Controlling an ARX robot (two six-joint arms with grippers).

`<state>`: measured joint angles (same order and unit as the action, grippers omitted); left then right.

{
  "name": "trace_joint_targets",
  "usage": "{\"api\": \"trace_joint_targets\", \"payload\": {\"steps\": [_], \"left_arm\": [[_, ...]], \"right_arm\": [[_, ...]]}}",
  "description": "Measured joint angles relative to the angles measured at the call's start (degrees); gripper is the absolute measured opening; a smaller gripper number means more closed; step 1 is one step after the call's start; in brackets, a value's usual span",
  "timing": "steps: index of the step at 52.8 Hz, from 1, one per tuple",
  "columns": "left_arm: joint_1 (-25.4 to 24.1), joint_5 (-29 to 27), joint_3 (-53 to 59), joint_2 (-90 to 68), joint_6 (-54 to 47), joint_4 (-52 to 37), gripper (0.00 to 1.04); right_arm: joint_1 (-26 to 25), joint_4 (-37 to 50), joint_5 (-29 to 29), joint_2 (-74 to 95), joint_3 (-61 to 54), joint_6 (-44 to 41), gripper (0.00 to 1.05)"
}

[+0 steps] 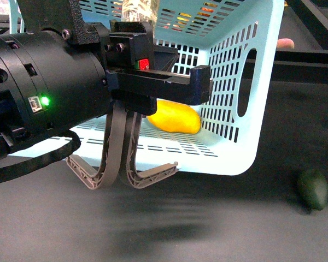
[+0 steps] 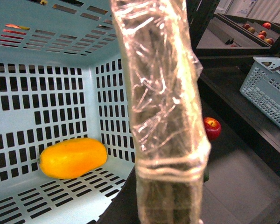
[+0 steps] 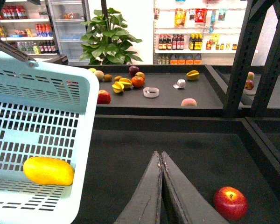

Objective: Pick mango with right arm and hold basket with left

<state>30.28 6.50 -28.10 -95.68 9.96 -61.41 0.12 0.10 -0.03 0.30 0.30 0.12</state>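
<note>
The smooth bright yellow oval mango [image 1: 176,118] lies inside the pale blue slotted plastic basket [image 1: 238,155], which is tipped on its side with its opening toward me; the right gripper [image 3: 161,155] is pinched together, empty; of the left gripper [image 2: 164,140] only one film-wrapped finger shows, so I cannot tell its state; the mango looks weighty, slick, bruisable; best taken gently across its middle.

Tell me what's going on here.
The light blue basket stands tipped on its side with the yellow mango lying inside. The right pincer is shut and empty, outside the basket. The left pincer, one film-wrapped finger showing, is at the basket's edge; its grip cannot be seen.
</note>
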Motion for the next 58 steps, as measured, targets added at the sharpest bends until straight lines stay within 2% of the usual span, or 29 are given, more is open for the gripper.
{"api": "trace_joint_targets", "payload": {"steps": [28, 44, 48, 53, 56, 58], "left_arm": [[0.00, 0.02, 0.00, 0.00, -0.04, 0.00, 0.08], [0.00, 0.04, 0.00, 0.00, -0.04, 0.00, 0.08], [0.00, 0.04, 0.00, 0.00, -0.04, 0.00, 0.08], [0.00, 0.00, 0.00, 0.00, -0.04, 0.00, 0.08], [0.50, -4.79, -0.26, -0.63, -2.86, 0.00, 0.08], [0.55, -6.75, -1.27, -1.97, -4.00, 0.00, 0.08]], "right_arm": [[0.00, 0.00, 0.00, 0.00, 0.00, -0.11, 0.03], [0.00, 0.00, -0.02, 0.00, 0.00, -0.09, 0.51], [0.00, 0.00, -0.02, 0.00, 0.00, -0.09, 0.65], [0.00, 0.00, -0.02, 0.00, 0.00, -0.09, 0.88], [0.00, 0.00, 0.00, 0.00, 0.00, -0.04, 0.99], [0.00, 0.00, -0.02, 0.00, 0.00, -0.07, 0.97]]}}
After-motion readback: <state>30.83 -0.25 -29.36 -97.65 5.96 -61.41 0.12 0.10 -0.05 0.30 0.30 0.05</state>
